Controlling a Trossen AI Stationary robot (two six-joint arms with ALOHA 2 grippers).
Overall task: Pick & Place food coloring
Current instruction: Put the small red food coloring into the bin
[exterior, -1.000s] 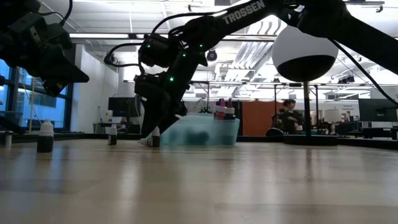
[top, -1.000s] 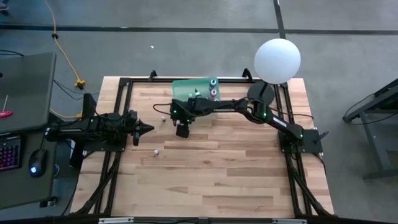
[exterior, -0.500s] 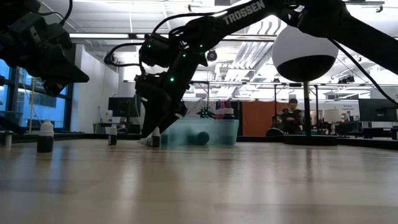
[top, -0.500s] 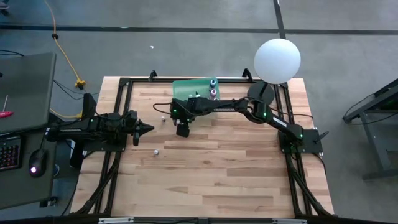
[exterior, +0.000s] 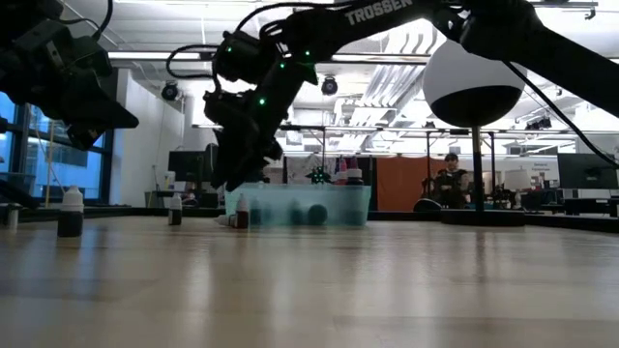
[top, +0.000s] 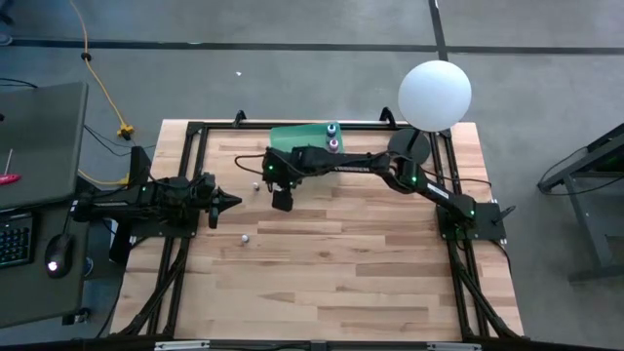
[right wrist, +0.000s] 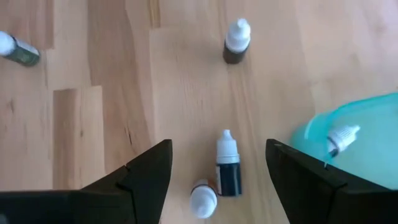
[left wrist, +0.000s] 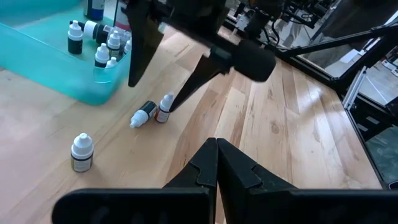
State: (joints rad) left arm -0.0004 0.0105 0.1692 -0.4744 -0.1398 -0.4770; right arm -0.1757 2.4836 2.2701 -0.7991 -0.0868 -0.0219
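Grey concrete floor (top: 292,78) with dark seam lines; yellow cable (top: 95,73) trailing across it. Grey desk (top: 44,136) beside the table's left edge, carrying keyboard (top: 15,242) and mouse (top: 58,255). Windows (exterior: 19,164), ceiling strip lights (exterior: 164,56), distant monitors.

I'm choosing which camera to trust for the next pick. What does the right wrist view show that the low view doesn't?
Only the right wrist view: the right gripper open above a lying bottle with an upright bottle beside it. Only the low view: the white globe lamp and a person in the room behind. Both: the green tray and loose bottles on the table.
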